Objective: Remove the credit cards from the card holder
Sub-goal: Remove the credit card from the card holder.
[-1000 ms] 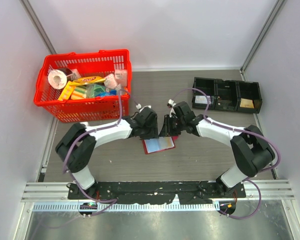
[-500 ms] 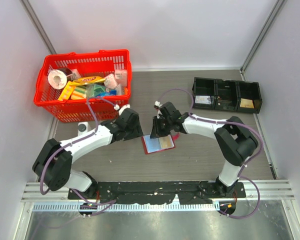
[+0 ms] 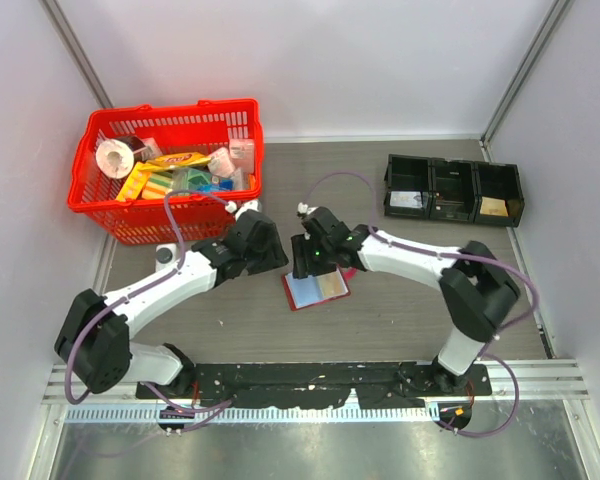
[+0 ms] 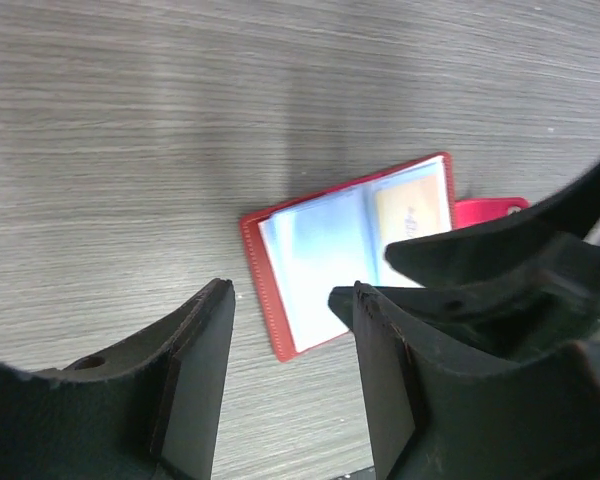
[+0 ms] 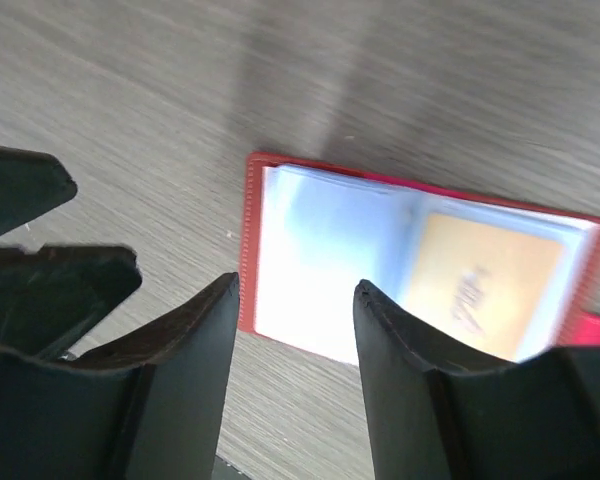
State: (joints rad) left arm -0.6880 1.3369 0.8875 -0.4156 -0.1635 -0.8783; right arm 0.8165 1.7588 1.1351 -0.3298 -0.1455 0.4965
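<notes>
The red card holder (image 3: 318,289) lies spread open on the table, pale blue pockets up. A tan credit card (image 5: 485,285) sits in its right pocket; the left pocket (image 4: 320,255) looks whitish-blue. Its red snap tab (image 4: 485,210) sticks out on the right side. My right gripper (image 5: 295,340) hovers open above the holder's left half with nothing between its fingers. Just left of the holder's left edge, my left gripper (image 4: 292,375) is open over bare table. In the top view the left gripper (image 3: 278,262) and right gripper (image 3: 305,265) are close together at the holder's upper left corner.
A red plastic basket (image 3: 165,215) full of packets stands at the back left. A row of black bins (image 3: 455,190) sits at the back right. A small white object (image 3: 165,255) lies in front of the basket, beside the left arm.
Both grippers have shifted left. The right gripper has moved over the holder's left half and its jaws have opened. The holder still lies spread in the same spot.
</notes>
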